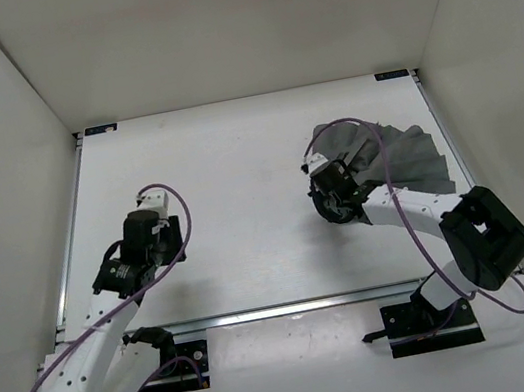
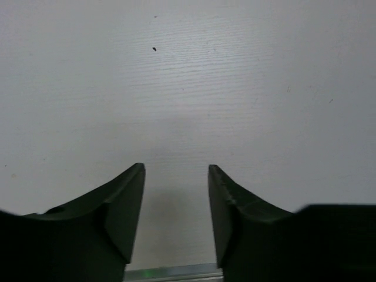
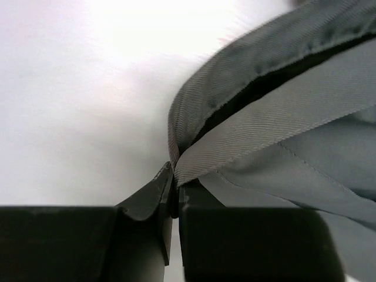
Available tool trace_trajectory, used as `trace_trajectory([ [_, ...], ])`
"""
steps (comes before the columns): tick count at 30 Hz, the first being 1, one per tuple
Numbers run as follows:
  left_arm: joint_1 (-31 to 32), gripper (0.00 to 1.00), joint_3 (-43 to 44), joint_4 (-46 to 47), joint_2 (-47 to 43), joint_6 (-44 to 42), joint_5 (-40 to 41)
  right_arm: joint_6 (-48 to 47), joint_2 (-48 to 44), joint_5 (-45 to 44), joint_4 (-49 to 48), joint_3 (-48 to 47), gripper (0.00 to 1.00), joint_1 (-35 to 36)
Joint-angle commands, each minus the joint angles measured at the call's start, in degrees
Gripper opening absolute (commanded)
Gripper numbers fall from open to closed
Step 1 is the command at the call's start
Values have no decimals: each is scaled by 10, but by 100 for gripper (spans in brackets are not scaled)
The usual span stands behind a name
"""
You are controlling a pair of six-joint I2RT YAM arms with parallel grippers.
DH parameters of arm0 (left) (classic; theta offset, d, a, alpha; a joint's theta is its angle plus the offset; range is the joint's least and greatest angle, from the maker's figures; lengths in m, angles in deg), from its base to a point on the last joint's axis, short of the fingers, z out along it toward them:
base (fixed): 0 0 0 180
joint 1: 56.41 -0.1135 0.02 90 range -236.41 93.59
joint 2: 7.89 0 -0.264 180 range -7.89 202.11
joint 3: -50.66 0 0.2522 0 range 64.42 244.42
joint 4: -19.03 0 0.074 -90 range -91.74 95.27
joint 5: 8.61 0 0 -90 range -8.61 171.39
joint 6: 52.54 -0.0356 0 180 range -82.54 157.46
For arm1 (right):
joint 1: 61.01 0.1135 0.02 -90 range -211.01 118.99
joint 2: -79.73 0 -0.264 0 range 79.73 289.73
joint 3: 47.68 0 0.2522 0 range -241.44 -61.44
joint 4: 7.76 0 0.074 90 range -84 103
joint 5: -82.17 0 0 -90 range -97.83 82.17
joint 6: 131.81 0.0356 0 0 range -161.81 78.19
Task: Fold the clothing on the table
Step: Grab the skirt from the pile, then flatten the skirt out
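Note:
The clothing is a dark grey bunched garment lying at the right side of the white table, close to its right rail. My right gripper sits at the garment's left edge. In the right wrist view that gripper is shut on a ribbed hem band of the clothing, which rises from between the fingertips. My left gripper is over the left half of the table, far from the garment. In the left wrist view it stands open above the bare table, with nothing between its fingers.
White walls enclose the table on the left, back and right. A metal rail runs along the near edge, with the arms' black base plates in front of it. Purple cables loop along both arms.

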Motion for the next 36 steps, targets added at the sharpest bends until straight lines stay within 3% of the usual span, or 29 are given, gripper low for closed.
trace_trajectory([
  [1,-14,54,-14,33,-51,0,-5,-9,-60,136,-3,-38,0,25],
  [2,-23,53,-18,38,-70,4,-7,11,-86,237,21,-49,0,24],
  [4,-37,55,-23,55,-87,-3,-35,41,-129,331,56,-44,0,24],
  [8,-33,54,-28,80,-68,19,-98,96,-248,340,216,-17,1,0],
  [12,12,52,-5,147,19,40,-130,116,-362,296,350,-1,0,-195],
  [14,19,53,19,203,57,55,-172,77,-371,262,430,-40,0,-319],
  [15,26,54,35,213,85,66,-182,71,-367,231,451,-48,0,-333],
  [16,36,55,46,242,102,69,-186,80,-367,183,461,-62,0,-319],
  [18,55,52,100,272,174,62,-189,95,-355,173,462,-70,0,-288],
  [22,65,49,170,302,287,61,-230,86,-359,369,394,-40,0,-239],
  [25,43,51,167,354,311,86,-257,118,-379,468,253,-18,0,-141],
  [29,33,51,205,318,337,61,-242,73,-325,647,199,-73,0,-108],
  [33,36,56,219,322,338,55,-248,13,-317,669,255,-112,0,-42],
  [36,44,58,243,336,365,49,-279,28,-358,676,252,-76,0,-23],
])
